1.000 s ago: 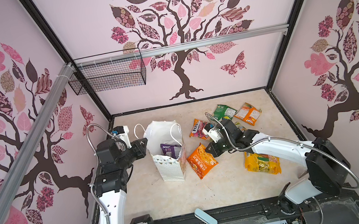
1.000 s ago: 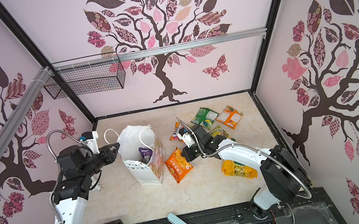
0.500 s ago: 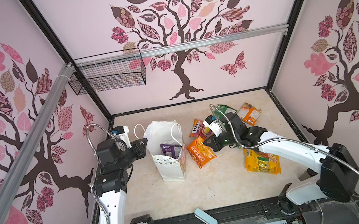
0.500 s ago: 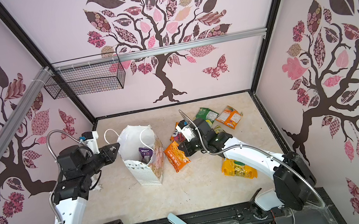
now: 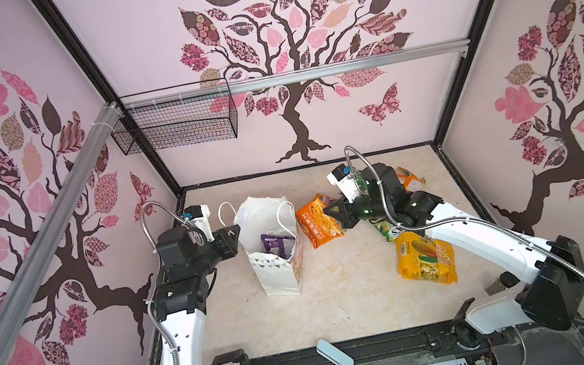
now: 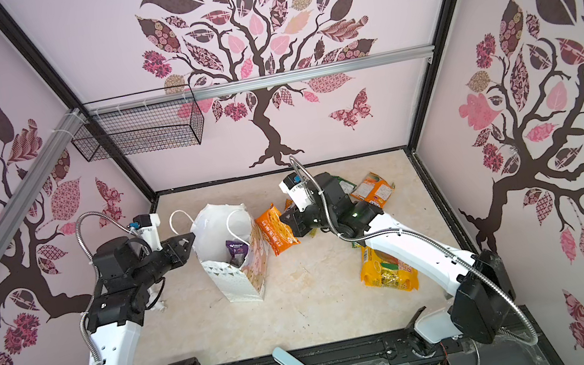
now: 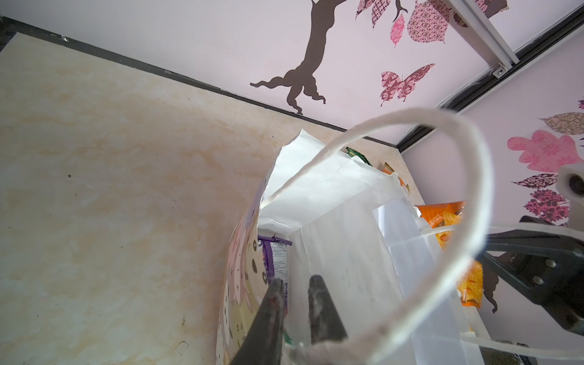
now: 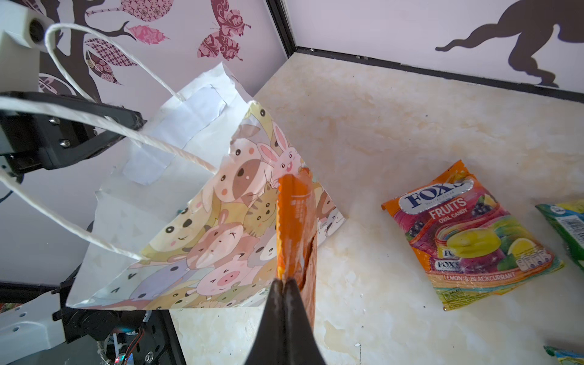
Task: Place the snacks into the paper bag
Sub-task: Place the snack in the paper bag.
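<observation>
The left gripper (image 5: pixel 233 238) is open at the near rim of the paper bag (image 5: pixel 278 275), which stands upright just ahead of its tips with the mouth spread open. One white cord handle (image 7: pixel 488 196) loops up over its fingers. A purple packet (image 5: pixel 277 243) already lies inside.

Beyond the bag's far wall hangs an orange packet (image 5: pixel 316 224), pinched by one edge in the tightly closed right gripper (image 8: pixel 284 284). It sits just ahead of those tips, beside the cartoon-printed side and not yet over the opening. This looks like the carry step. The next move probably calls for lifting the packet clear of the rim, bringing it over the mouth and letting go.

The bag is thin, creased paper with a ragged rim and would likely buckle if bumped. The packets are glossy, crinkly film. A FOXS packet (image 8: pixel 467 234) lies flat behind the right gripper, and a yellow packet in front of it to the right.
</observation>
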You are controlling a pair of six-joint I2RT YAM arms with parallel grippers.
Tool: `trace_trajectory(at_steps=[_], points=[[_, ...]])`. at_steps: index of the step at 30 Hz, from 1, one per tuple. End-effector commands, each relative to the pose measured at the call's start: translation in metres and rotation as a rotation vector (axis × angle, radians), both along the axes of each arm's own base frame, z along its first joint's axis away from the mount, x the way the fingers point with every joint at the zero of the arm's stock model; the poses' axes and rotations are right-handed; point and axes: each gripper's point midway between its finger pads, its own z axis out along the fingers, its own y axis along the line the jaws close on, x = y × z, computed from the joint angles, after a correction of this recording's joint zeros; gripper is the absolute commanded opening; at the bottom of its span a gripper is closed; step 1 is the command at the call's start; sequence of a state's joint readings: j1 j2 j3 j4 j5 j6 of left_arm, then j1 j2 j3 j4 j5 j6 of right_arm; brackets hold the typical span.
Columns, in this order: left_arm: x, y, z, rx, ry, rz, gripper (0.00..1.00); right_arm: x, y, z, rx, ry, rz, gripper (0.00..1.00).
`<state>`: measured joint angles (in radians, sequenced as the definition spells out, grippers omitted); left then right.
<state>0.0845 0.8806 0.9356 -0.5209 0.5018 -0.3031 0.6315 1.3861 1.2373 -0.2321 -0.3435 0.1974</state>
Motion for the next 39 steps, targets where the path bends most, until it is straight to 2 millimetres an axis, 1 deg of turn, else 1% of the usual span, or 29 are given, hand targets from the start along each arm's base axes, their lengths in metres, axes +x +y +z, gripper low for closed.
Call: trace_trajectory(at_steps=[1,9,17,20,24,27,32,39], points=[[-0.002,-0.003,-0.005,0.005,-0.001,-0.02,0.19,-0.003,-0.011,0.052,0.032,-0.116,-0.013,0.0],[-0.003,-0.004,-0.004,0.004,-0.005,-0.024,0.19,-0.007,-0.012,0.109,0.087,-0.2,-0.003,0.0],[-0.004,-0.004,-0.003,0.005,-0.006,-0.023,0.19,-0.014,-0.014,0.152,0.152,-0.267,0.002,0.0],[-0.004,-0.005,-0.003,0.006,-0.008,-0.025,0.19,-0.019,-0.016,0.175,0.189,-0.304,0.01,0.0],[-0.003,-0.005,-0.004,0.004,-0.004,-0.026,0.19,-0.023,-0.012,0.202,0.235,-0.33,0.041,0.0],[-0.004,-0.005,-0.003,0.005,-0.006,-0.025,0.19,-0.028,-0.009,0.219,0.276,-0.349,0.063,0.0],[-0.004,-0.005,-0.003,0.006,-0.007,-0.025,0.19,-0.034,-0.003,0.234,0.298,-0.373,0.082,0.0],[-0.005,-0.006,-0.002,0.007,-0.009,-0.029,0.2,-0.057,0.022,0.247,0.271,-0.419,0.123,0.0]])
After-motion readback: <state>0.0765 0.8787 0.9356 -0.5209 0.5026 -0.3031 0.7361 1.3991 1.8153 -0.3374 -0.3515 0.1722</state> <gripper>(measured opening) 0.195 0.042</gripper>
